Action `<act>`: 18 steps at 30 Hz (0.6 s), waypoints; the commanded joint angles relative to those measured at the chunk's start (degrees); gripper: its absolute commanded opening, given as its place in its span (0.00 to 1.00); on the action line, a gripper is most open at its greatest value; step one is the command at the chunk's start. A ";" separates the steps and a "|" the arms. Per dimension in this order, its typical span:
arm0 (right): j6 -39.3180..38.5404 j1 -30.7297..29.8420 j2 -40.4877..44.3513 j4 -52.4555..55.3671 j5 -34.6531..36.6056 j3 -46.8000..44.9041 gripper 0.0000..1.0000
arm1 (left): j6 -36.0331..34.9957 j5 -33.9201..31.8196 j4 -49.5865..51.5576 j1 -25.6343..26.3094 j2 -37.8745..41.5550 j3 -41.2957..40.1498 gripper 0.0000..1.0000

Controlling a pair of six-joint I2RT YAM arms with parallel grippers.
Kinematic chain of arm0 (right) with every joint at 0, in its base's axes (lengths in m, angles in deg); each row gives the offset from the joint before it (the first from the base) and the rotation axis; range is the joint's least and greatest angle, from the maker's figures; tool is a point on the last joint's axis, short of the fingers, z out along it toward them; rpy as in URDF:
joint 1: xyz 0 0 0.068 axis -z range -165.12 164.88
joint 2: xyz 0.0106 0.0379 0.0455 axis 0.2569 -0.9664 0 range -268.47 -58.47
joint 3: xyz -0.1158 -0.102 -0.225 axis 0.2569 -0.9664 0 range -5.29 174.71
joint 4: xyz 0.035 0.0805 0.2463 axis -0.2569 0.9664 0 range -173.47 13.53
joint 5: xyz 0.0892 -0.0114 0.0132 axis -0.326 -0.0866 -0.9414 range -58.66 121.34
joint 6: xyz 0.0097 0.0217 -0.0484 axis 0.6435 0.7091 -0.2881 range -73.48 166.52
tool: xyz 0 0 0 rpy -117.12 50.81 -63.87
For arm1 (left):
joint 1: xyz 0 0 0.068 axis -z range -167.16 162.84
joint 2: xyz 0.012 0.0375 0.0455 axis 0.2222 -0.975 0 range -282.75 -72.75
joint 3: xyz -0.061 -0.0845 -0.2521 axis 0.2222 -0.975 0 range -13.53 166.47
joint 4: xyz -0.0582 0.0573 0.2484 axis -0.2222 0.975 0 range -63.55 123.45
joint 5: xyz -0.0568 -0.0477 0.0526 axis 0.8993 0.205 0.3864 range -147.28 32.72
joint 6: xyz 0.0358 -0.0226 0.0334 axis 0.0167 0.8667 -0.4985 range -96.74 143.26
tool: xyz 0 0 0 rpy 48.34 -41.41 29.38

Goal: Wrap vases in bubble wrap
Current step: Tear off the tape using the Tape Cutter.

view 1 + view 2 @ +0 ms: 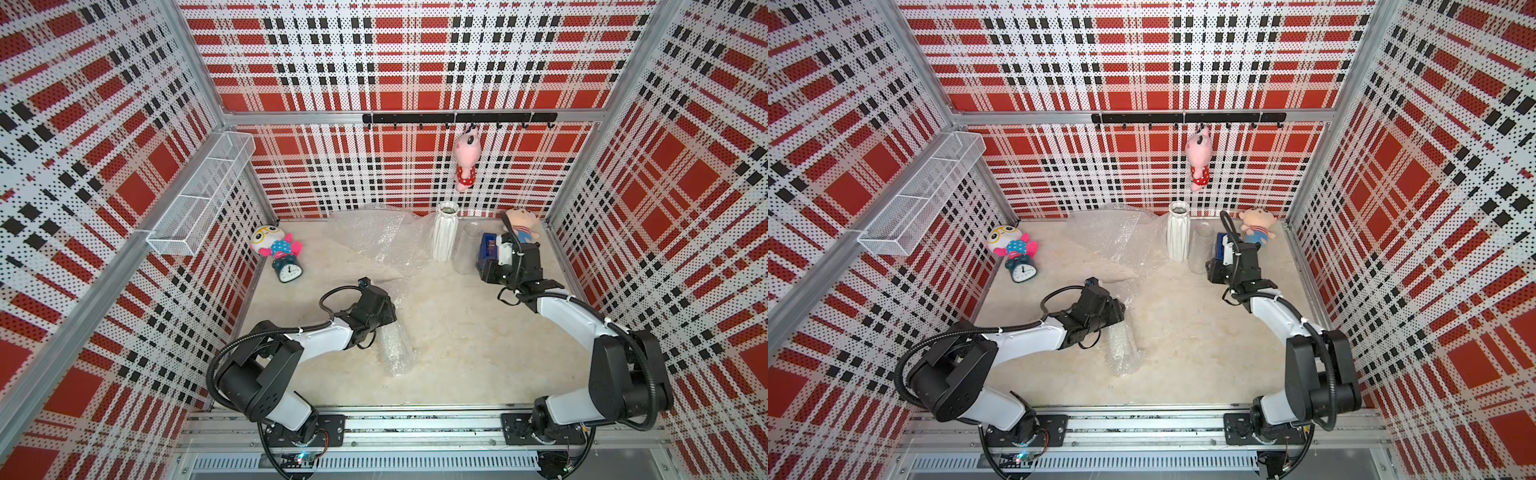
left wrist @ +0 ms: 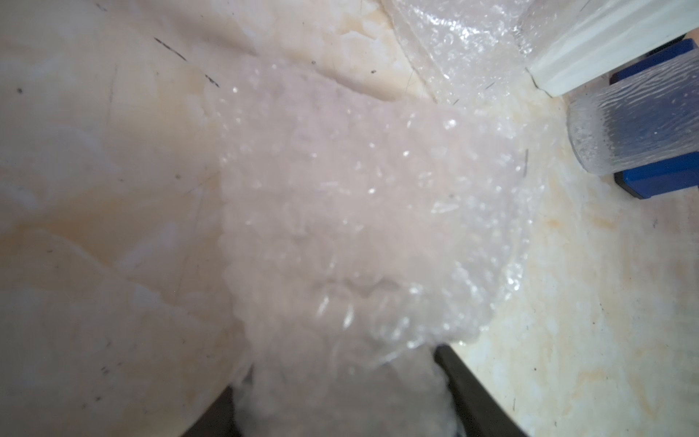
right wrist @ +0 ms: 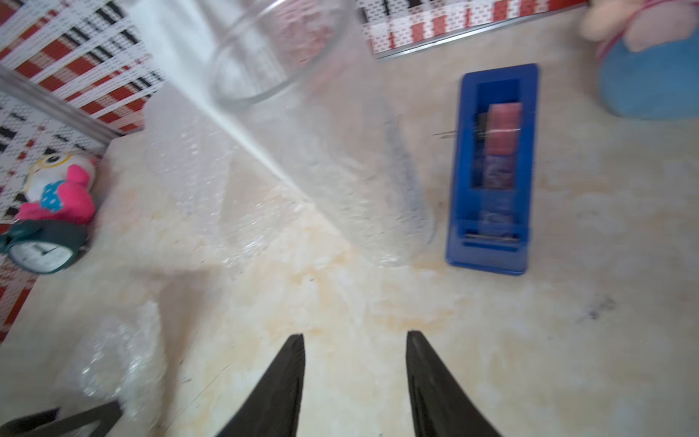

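A tall white ribbed vase (image 1: 445,232) and a clear glass vase (image 1: 467,249) stand upright at the back, next to a loose sheet of bubble wrap (image 1: 382,237). My left gripper (image 2: 340,378) is shut on a rolled bundle of bubble wrap (image 1: 395,349) lying near the table's middle; its fingers (image 2: 465,378) press both sides, and what is inside is hidden. My right gripper (image 3: 355,336) is open and holds nothing. It hangs over bare table just in front of the glass vase (image 3: 321,143).
A blue tape dispenser (image 1: 488,245) sits right of the glass vase, under my right wrist. A plush doll (image 1: 519,226) is in the back right corner, and a plush toy (image 1: 274,245) with a clock (image 1: 289,272) at the back left. A wire basket (image 1: 199,199) hangs on the left wall.
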 commanded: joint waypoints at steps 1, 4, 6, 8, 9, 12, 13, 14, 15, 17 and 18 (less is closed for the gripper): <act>-0.02 3.40 -4.55 3.10 -5.49 3.27 0.45 | -0.98 0.77 -3.87 0.24 2.59 -0.76 0.51; -0.10 6.77 -9.23 2.28 -7.73 6.53 0.44 | -1.24 1.21 -4.27 -0.02 2.82 -1.12 0.51; -0.59 9.14 -12.75 2.83 -10.59 9.57 0.42 | -1.37 1.47 -4.53 -0.20 2.93 -1.43 0.51; -1.23 11.07 -15.90 3.67 -13.02 12.91 0.39 | -1.50 1.67 -4.87 -0.22 3.03 -1.70 0.51; -1.56 11.87 -17.45 4.04 -14.04 14.54 0.39 | -1.50 1.66 -4.90 -0.29 3.08 -1.82 0.51; -2.76 13.65 -21.60 6.63 -15.59 19.32 0.37 | -1.50 1.83 -5.07 -0.50 3.00 -2.01 0.51; -3.06 14.31 -22.85 6.98 -16.65 20.57 0.37 | -1.43 1.82 -5.21 -0.55 2.99 -2.09 0.52; -3.17 14.84 -23.82 7.06 -17.63 21.31 0.37 | -1.42 1.86 -5.19 -0.55 3.00 -2.14 0.52; -3.25 15.46 -25.05 7.30 -18.80 22.31 0.36 | -1.42 1.77 -5.22 -0.64 3.01 -2.18 0.52; -3.52 16.32 -26.94 7.46 -21.89 23.80 0.34 | -1.42 1.79 -5.15 -0.71 2.78 -2.19 0.52; -3.61 16.59 -27.74 7.50 -22.94 24.46 0.34 | -1.37 1.79 -5.22 -0.75 2.61 -2.12 0.52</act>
